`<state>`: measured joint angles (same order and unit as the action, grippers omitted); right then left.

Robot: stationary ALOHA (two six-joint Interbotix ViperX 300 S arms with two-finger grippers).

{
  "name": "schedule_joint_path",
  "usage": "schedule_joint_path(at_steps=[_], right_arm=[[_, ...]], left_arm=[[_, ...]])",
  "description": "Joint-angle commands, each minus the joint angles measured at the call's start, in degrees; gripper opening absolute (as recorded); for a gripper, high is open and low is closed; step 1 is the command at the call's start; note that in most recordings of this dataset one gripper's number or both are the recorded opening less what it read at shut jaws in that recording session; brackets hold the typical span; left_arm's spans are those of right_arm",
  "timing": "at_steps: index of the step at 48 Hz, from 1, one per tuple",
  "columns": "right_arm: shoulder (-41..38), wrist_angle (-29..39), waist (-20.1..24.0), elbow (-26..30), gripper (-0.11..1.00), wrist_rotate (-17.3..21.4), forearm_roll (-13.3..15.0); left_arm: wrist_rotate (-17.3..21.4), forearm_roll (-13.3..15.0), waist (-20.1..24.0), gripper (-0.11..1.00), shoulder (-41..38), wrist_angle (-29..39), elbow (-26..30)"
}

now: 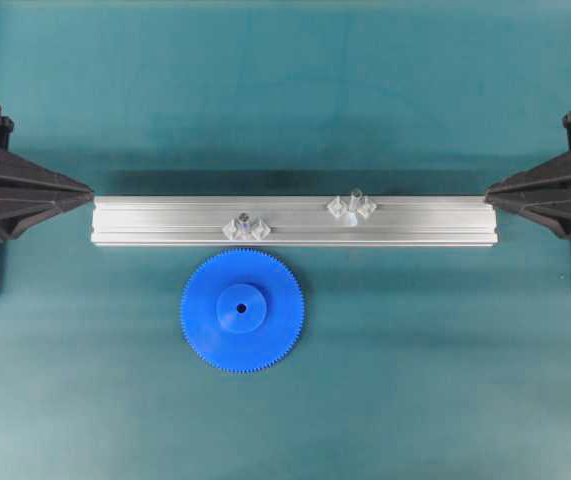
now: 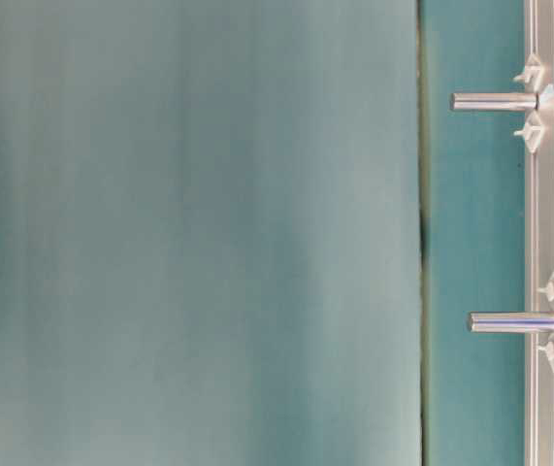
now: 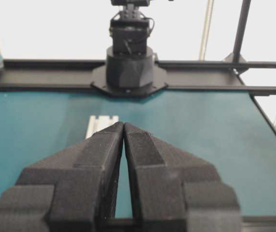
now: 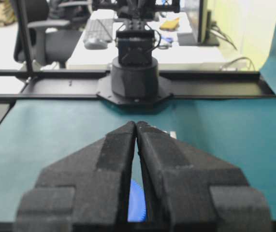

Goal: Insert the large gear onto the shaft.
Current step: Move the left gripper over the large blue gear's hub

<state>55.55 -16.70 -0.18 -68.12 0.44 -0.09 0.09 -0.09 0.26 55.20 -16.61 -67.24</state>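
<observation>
Both grippers closed, empty, at rail ends.
L gripper (image 1: 90,190) tips together; two shafts upright on aluminium rail (image 1: 165,222) (axis vertical); large gear (image 1: 242,311) flat just before rail; R gripper (image 1: 488,193) tips together.

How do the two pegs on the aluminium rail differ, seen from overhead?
One shaft sits right of centre, toward the rail's far edge; the other sits left of centre, toward the near edge, closest to the large gear. The right shaft's top looks pale and translucent; the left shaft's top looks dark. Both stand upright between two clear diamond-shaped brackets, and neither carries anything.
</observation>
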Motion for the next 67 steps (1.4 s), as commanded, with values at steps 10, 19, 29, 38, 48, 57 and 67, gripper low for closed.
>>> schedule_joint_path(at_steps=[10, 19, 29, 38, 48, 57, 67], right_arm=[[-0.09, 7.56, 0.0, 1.41, 0.05, 3.25, -3.16], [0.44, 10.63, 0.0, 1.85, 0.01, 3.96, -3.08], [-0.62, 15.73, -0.09, 1.93, 0.01, 4.04, -2.99], [-0.79, 23.2, -1.32, 2.46, 0.01, 3.96, -2.9], [-0.79, 26.02, -2.99, 2.72, 0.01, 3.96, -2.55], [-0.79, 26.72, -3.34, 2.29, 0.01, 3.96, -2.55], [-0.88, 27.51, -3.43, 1.41, 0.01, 3.96, -2.55]], left_arm=[[-3.25, -0.62, -0.53, -0.01, -2.29, 1.76, 3.43], [-3.43, -0.7, -1.41, -0.01, -2.9, 7.03, 5.19], [-3.52, -0.62, -3.16, -0.01, -7.12, 14.5, 7.03], [-3.6, -0.62, -4.39, -0.01, -12.48, 19.34, 9.14], [-3.78, -0.62, -5.01, -0.01, -18.72, 26.02, 12.66], [-3.87, -0.62, -5.45, -0.01, -23.91, 27.86, 16.17], [-4.48, -0.7, -6.06, -0.01, -30.76, 30.85, 20.74]])
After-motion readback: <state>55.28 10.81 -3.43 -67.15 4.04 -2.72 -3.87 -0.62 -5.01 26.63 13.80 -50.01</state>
